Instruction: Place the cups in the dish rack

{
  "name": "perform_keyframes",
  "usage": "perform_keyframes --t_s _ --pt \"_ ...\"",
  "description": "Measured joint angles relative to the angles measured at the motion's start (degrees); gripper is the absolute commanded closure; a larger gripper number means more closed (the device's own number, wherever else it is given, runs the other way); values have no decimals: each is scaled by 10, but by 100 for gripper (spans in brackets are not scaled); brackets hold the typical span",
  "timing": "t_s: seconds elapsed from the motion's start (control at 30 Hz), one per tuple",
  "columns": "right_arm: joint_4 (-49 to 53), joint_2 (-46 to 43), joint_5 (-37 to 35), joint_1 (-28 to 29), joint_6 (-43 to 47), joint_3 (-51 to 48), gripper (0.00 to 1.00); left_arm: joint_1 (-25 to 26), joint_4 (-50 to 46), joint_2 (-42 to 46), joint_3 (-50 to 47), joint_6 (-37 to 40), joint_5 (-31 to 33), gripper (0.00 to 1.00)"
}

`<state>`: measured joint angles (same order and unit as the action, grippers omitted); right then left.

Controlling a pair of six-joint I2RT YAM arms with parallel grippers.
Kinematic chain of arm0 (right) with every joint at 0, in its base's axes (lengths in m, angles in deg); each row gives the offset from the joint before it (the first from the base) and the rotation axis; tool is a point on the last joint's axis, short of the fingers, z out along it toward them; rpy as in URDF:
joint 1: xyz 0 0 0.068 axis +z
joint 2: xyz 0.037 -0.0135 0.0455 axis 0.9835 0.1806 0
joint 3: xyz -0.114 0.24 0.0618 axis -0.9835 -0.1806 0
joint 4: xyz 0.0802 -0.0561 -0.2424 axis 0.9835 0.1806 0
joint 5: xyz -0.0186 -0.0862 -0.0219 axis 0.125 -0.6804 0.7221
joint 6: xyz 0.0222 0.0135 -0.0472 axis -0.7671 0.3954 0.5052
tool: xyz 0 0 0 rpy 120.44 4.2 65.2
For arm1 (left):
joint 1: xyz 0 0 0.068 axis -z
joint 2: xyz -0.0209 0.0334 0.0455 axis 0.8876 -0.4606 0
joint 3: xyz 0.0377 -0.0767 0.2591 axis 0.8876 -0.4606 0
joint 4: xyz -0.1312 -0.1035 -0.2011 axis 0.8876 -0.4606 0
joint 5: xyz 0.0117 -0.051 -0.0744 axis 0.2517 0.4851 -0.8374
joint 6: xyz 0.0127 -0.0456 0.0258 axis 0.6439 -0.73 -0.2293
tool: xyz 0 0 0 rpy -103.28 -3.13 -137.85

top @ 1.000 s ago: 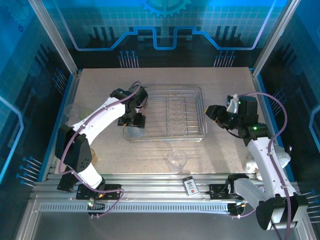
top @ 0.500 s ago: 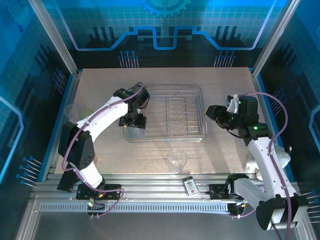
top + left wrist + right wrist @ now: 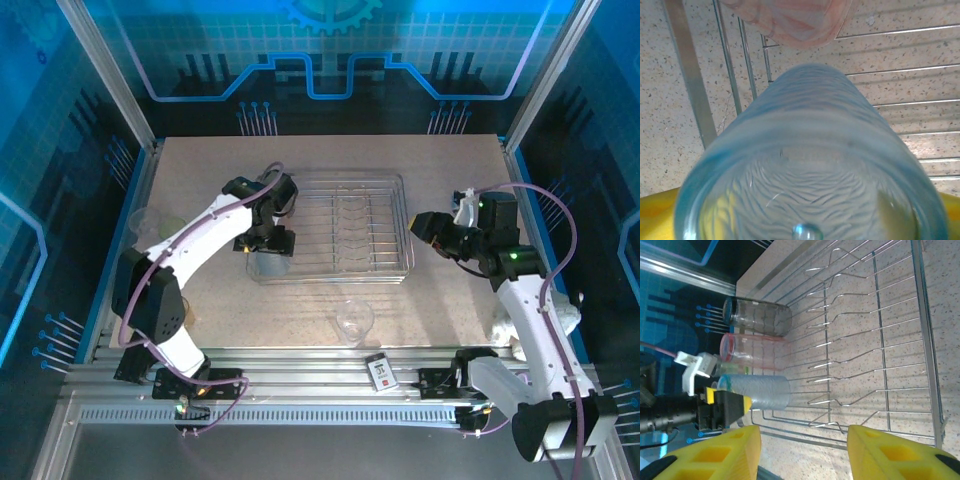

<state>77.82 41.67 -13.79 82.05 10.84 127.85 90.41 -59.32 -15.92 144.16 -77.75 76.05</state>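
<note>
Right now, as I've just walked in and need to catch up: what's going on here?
The left tool is over a blue cup at the left end of the rack, beside a pink cup and a grey cup; whether it grips the blue one is unclear. The right tool hovers open and empty by the rack's right side. A clear cup sits on the table.

The left arm (image 3: 195, 240) reached from the lower left toward mid-frame; its wrist bent downward, the left gripper (image 3: 268, 241) pointing at the table, its jaws' state unclear; the right arm (image 3: 530, 310) rose along the right side; the right gripper (image 3: 424, 233) faced leftward, its yellow fingers (image 3: 715, 452) standing apart.
</note>
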Motion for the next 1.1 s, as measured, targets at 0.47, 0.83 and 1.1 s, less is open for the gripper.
perform_keyframes --t_s 0.47,0.83,1.1 --pt "203 65 -85 222 119 123 50 0 9 78 -15 -17 23 9" --pt "288 137 -210 397 120 140 51 0 80 197 -79 -30 47 1" --pt "298 211 -259 467 105 145 52 0 114 225 -98 -29 50 1"
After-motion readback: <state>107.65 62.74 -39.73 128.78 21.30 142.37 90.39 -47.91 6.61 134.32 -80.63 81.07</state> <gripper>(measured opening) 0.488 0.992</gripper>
